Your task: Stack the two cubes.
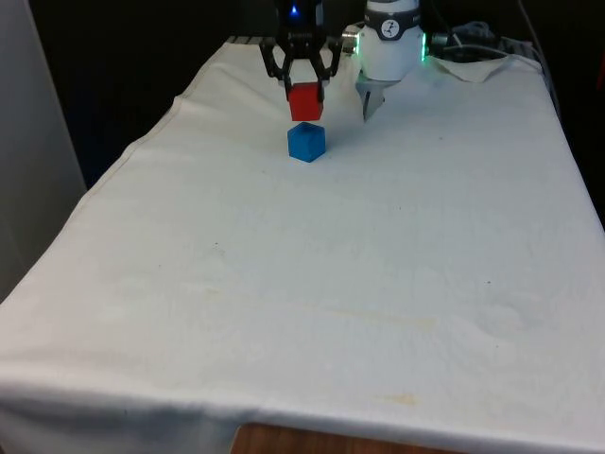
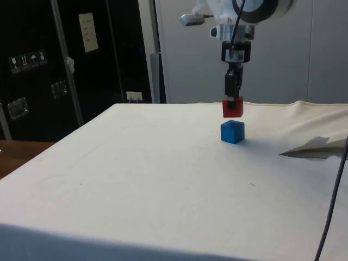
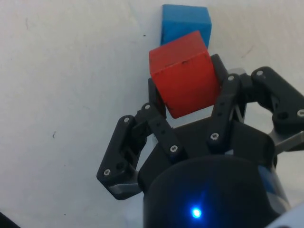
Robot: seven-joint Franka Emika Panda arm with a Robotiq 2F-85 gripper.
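Note:
A blue cube [image 1: 306,142] [image 2: 232,131] [image 3: 185,23] rests on the white cloth near the table's far end. My gripper [image 1: 304,95] [image 2: 233,103] [image 3: 184,90] is shut on a red cube [image 1: 304,101] [image 2: 232,107] [image 3: 184,73], which hangs in the air a little above the blue one. The side view shows a small gap between the two cubes. In the wrist view the red cube sits slightly off from the blue cube and covers part of it.
The arm's white base [image 1: 389,43] stands just behind the cubes, towards the front view's right. Rumpled cloth [image 2: 315,147] lies beside it. Open white cloth [image 1: 312,284] stretches from the cubes to the near edge.

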